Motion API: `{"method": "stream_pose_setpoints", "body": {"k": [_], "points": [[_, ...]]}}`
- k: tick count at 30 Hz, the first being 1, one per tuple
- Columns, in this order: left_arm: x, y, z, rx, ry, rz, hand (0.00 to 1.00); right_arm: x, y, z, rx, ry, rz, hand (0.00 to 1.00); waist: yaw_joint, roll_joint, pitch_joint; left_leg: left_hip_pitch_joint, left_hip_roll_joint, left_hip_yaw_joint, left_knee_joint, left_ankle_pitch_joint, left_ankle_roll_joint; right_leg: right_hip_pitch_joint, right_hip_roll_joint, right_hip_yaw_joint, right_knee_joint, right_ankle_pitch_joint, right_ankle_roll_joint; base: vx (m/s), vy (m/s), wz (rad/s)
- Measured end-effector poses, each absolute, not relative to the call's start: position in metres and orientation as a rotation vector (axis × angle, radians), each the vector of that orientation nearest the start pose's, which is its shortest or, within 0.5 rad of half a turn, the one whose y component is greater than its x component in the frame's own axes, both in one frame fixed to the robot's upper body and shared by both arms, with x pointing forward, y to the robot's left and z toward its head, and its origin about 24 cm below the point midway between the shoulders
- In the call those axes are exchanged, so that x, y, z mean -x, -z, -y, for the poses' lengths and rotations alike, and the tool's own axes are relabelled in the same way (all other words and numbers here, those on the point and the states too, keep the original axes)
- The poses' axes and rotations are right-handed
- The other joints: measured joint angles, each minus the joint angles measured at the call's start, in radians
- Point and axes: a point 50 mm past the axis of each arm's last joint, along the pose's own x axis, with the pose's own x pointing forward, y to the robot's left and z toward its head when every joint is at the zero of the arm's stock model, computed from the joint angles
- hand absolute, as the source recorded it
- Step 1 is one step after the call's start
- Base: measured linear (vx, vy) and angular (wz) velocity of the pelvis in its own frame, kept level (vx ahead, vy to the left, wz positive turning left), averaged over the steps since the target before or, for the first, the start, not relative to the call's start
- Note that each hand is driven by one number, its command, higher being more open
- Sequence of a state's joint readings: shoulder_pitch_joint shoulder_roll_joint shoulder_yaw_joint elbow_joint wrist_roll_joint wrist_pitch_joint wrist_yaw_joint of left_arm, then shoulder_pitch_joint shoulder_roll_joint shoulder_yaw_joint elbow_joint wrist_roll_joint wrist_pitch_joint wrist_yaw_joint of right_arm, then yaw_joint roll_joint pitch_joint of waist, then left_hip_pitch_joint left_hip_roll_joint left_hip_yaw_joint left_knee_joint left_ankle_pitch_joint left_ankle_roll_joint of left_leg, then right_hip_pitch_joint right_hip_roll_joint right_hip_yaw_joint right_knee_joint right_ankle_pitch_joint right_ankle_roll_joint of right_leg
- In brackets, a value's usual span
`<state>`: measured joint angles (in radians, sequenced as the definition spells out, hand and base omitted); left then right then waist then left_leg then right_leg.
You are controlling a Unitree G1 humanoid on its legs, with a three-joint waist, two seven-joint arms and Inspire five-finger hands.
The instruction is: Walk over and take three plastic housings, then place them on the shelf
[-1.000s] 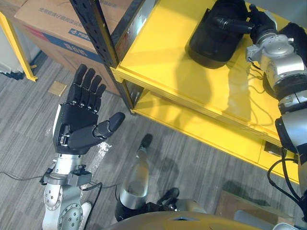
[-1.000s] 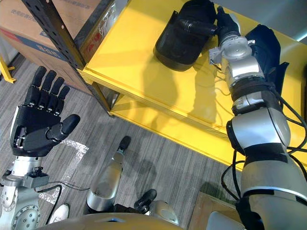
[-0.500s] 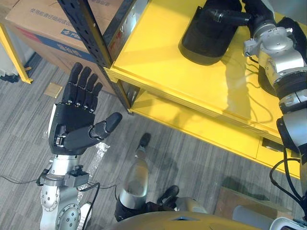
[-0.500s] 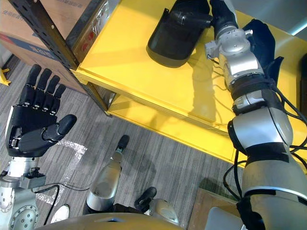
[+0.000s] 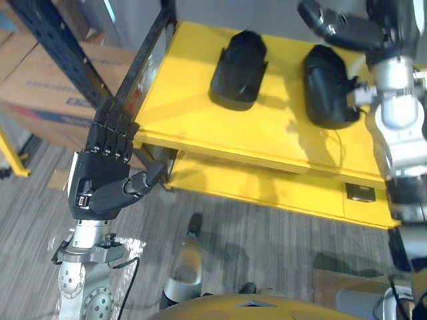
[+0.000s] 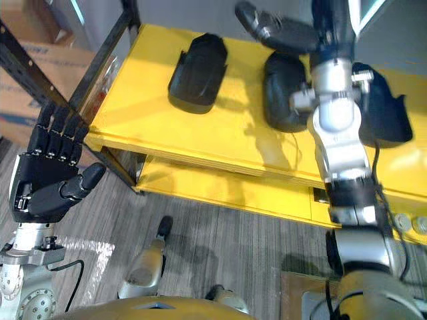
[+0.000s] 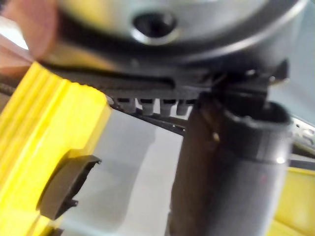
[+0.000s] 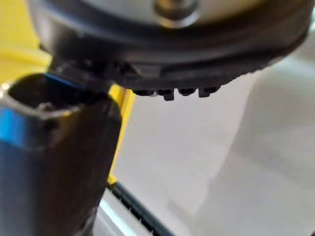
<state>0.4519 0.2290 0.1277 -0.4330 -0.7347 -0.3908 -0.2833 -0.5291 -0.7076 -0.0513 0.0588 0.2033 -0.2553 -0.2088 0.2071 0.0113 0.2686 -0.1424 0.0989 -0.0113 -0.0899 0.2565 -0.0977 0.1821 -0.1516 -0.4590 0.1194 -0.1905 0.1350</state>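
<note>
My left hand (image 5: pixel 100 183) is up with its fingers (image 5: pixel 110 130) straight and close together, thumb out to the side, palm bare: released, grasping nothing. Just past those fingertips is the front corner of the yellow shelf (image 5: pixel 200 113), and beside them a black post (image 5: pixel 60 60) runs up along the shelf's end. Beyond the post, on the far side from the thumb, I see a cardboard box (image 5: pixel 33 93). Below the palm is grey plank floor (image 5: pixel 280 240).

My right hand (image 6: pixel 327 30) is raised above the back of the shelf, thumb reaching out over the yellow board. In the right wrist view its fingers (image 8: pixel 167 91) show as a short row of tips with pale wall past them and nothing between them and the thumb, so I read them as released and empty.

All three plastic housings lie on the top board of the shelf, apart from both hands. The middle housing (image 6: pixel 281 90) sits directly under the right thumb, not touched by it. The left housing (image 6: pixel 199 72) lies further along the board towards my left fingers, well clear of the middle one. The right housing (image 6: pixel 381 113) lies on the other side of my right wrist, partly hidden behind the arm. Under the top board, a lower board (image 5: pixel 267 190) of the same yellow runs along nearer the floor.
</note>
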Motion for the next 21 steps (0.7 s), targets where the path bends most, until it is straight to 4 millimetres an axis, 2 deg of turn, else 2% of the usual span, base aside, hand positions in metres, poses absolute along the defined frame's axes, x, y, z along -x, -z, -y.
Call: {"method": "stream_pose_setpoints", "body": {"k": [1,2,5,7,8,10,11,12,13,14,16,17,18,20,21], "points": [[-0.152,-0.101,-0.224,0.362,0.038,0.476,1.0,-0.29,-0.244,0.259,0.371,0.258,0.786,1.0,-0.02,0.011,-0.018,-0.001,0.009,0.02,0.0,-0.004,-0.001,-0.013,0.002,0.016,-0.006,0.006,-0.005,-0.07,0.021,-0.44],[-0.151,-0.1,-0.224,0.363,0.023,0.47,1.0,-0.282,-0.234,0.268,0.338,0.31,0.776,1.0,-0.025,0.018,-0.027,-0.001,0.015,0.035,0.0,-0.006,-0.001,-0.018,0.005,0.029,-0.012,0.012,-0.007,-0.07,0.015,-0.45],[-0.149,-0.096,-0.222,0.349,-0.016,0.454,1.0,-0.254,-0.192,0.292,0.24,0.476,0.69,1.0,-0.061,0.028,-0.05,-0.003,0.026,0.061,0.0,-0.01,-0.005,-0.028,0.012,0.057,-0.037,0.037,-0.007,-0.02,-0.008,-0.32],[-0.148,-0.092,-0.219,0.319,-0.042,0.432,1.0,-0.226,-0.136,0.305,0.156,0.623,0.519,1.0,-0.085,0.02,-0.064,0.004,0.03,0.087,0.001,-0.001,0.001,-0.035,0.009,0.087,-0.036,0.041,-0.005,0.05,-0.034,-0.3],[-0.148,-0.091,-0.219,0.313,-0.047,0.427,1.0,-0.217,-0.122,0.306,0.133,0.657,0.468,1.0,-0.09,0.018,-0.065,0.005,0.031,0.092,0.001,0.0,0.002,-0.038,0.009,0.093,-0.036,0.041,-0.005,0.05,-0.04,-0.27],[-0.146,-0.084,-0.217,0.289,-0.061,0.391,1.0,-0.184,-0.066,0.3,0.01,0.759,0.265,1.0,-0.118,0.019,-0.068,0.011,0.035,0.107,0.001,-0.003,-0.001,-0.044,0.008,0.111,-0.036,0.041,-0.005,0.03,-0.041,-0.22],[-0.146,-0.081,-0.216,0.282,-0.066,0.378,1.0,-0.177,-0.053,0.298,-0.007,0.781,0.216,1.0,-0.13,0.02,-0.068,0.012,0.036,0.11,0.001,-0.004,0.0,-0.044,0.008,0.114,-0.036,0.041,-0.005,0.02,-0.041,-0.19],[-0.145,-0.076,-0.215,0.276,-0.061,0.353,1.0,-0.166,-0.03,0.295,-0.031,0.826,0.118,1.0,-0.145,0.024,-0.071,0.013,0.037,0.117,0.001,-0.008,-0.001,-0.048,0.007,0.121,-0.036,0.041,-0.005,0.0,-0.029,-0.18],[-0.144,-0.069,-0.213,0.279,-0.031,0.326,1.0,-0.158,-0.009,0.295,-0.037,0.869,0.021,1.0,-0.155,0.029,-0.074,0.012,0.04,0.125,0.001,-0.013,-0.005,-0.055,0.007,0.13,-0.035,0.041,-0.005,-0.01,-0.016,-0.2],[-0.145,-0.066,-0.211,0.28,-0.005,0.311,1.0,-0.154,0.001,0.296,-0.033,0.888,-0.024,1.0,-0.157,0.032,-0.076,0.012,0.041,0.128,0.001,-0.016,-0.007,-0.059,0.007,0.134,-0.034,0.041,-0.005,-0.02,-0.008,-0.15],[-0.146,-0.054,-0.197,0.286,0.148,0.233,1.0,-0.14,0.033,0.298,-0.022,0.951,-0.183,1.0,-0.157,0.044,-0.086,0.012,0.042,0.131,0.001,-0.022,-0.01,-0.06,0.006,0.135,-0.033,0.041,-0.005,-0.01,-0.002,-0.03],[-0.148,-0.045,-0.184,0.294,0.293,0.157,1.0,-0.133,0.052,0.298,-0.009,0.977,-0.28,1.0,-0.156,0.054,-0.093,0.014,0.042,0.132,0.0,-0.028,-0.002,-0.059,0.005,0.134,-0.035,0.039,-0.006,0.0,0.0,0.0],[-0.148,-0.042,-0.181,0.294,0.324,0.137,1.0,-0.132,0.056,0.298,-0.007,0.979,-0.301,1.0,-0.156,0.056,-0.094,0.015,0.042,0.132,0.0,-0.028,-0.002,-0.058,0.005,0.134,-0.035,0.039,-0.006,0.0,0.0,0.0],[-0.145,-0.021,-0.159,0.244,0.554,-0.039,1.0,-0.125,0.08,0.294,-0.047,0.989,-0.424,1.0,-0.158,0.073,-0.109,0.022,0.038,0.134,0.0,-0.027,-0.001,-0.054,-0.001,0.134,-0.036,0.038,-0.004,0.0,-0.005,-0.02],[-0.144,-0.015,-0.154,0.25,0.602,-0.085,1.0,-0.124,0.084,0.292,-0.057,0.992,-0.449,1.0,-0.159,0.076,-0.111,0.026,0.036,0.134,0.0,-0.027,0.0,-0.05,-0.002,0.134,-0.037,0.038,-0.004,0.0,0.0,0.0]]}}
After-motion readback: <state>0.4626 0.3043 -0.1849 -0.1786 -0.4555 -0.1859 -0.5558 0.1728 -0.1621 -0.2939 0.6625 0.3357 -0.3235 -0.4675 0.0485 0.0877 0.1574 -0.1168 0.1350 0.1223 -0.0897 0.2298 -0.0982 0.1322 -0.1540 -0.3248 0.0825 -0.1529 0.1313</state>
